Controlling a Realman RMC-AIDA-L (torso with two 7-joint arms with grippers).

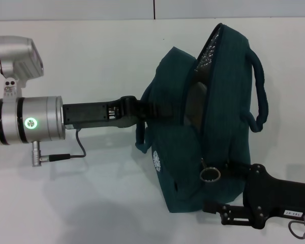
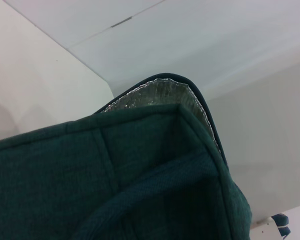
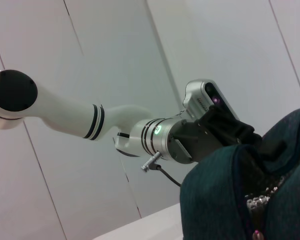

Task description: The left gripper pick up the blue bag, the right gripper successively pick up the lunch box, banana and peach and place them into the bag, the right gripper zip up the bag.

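Note:
The blue bag (image 1: 203,152) stands on the table, and the left gripper (image 1: 140,109) is shut on one of its loop handles. The bag's top gapes at the far end, showing silver foil lining (image 1: 208,48) (image 2: 155,92). Its ring zip pull (image 1: 210,174) dangles at the near end. The right gripper (image 1: 215,186) is at the bottom right with its fingers apart, one just beside the ring and one by the bag's lower corner. In the right wrist view the zipper teeth (image 3: 260,202) and the left gripper (image 3: 230,130) show. The lunch box, banana and peach are out of view.
A white table (image 1: 91,61) lies under the bag, with a wall seam behind it. The left arm's cable (image 1: 66,155) loops below its silver wrist. The bag's second handle (image 1: 259,86) arches out to the right. A small dark blue band (image 2: 280,223) shows far off on the right arm.

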